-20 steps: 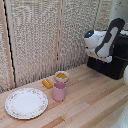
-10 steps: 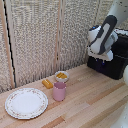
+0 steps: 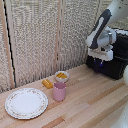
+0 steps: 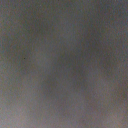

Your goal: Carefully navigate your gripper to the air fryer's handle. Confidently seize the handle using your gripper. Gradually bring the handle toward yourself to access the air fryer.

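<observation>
In the exterior view the air fryer is seen at the far end of the wooden bench, on the exterior view's right, close to the slatted screen behind. Only part of its black body is shown, since the white arm reaches down in front of it. The tool is held low against the fryer's front, with its blue-tipped fingers pointed downward over the dark panel. The handle cannot be made out against the black body, and the tool is partly opened, but it cannot be told whether anything is held in it.

Nearer the middle of the bench a pink cup is stood upright, and a small pale bowl is set on the bench behind it; something orange-yellow is seen inside the bowl. Just beside the cup, toward the exterior view's left, a small orange block is laid on the wood. Farther to that side a round white plate with a patterned rim is laid flat, apart from the cup, with nothing seen on it.

The wrist view is given only as a grey blur, and nothing can be told from it.
</observation>
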You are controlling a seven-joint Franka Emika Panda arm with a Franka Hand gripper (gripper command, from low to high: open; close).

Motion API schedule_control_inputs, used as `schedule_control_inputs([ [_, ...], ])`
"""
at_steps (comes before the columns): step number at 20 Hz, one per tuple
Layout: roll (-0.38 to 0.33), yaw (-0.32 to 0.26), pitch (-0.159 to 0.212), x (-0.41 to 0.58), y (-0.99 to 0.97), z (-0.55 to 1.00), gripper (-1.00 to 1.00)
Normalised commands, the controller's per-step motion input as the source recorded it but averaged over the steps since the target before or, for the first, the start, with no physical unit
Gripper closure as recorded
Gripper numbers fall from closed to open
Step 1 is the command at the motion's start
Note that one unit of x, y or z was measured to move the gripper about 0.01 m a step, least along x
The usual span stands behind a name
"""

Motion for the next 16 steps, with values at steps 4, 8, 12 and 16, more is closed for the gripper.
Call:
schedule_control_inputs([
  [4,0.176,-0.1,0.095,0.166,0.62,0.09,1.0],
  [8,0.125,-0.11,0.077,0.094,0.68,0.01,1.0],
  [12,0.093,-0.131,-0.009,0.002,0.72,0.01,1.0],
  [16,0.07,-0.141,-0.1,-0.051,0.75,0.01,1.0],
])
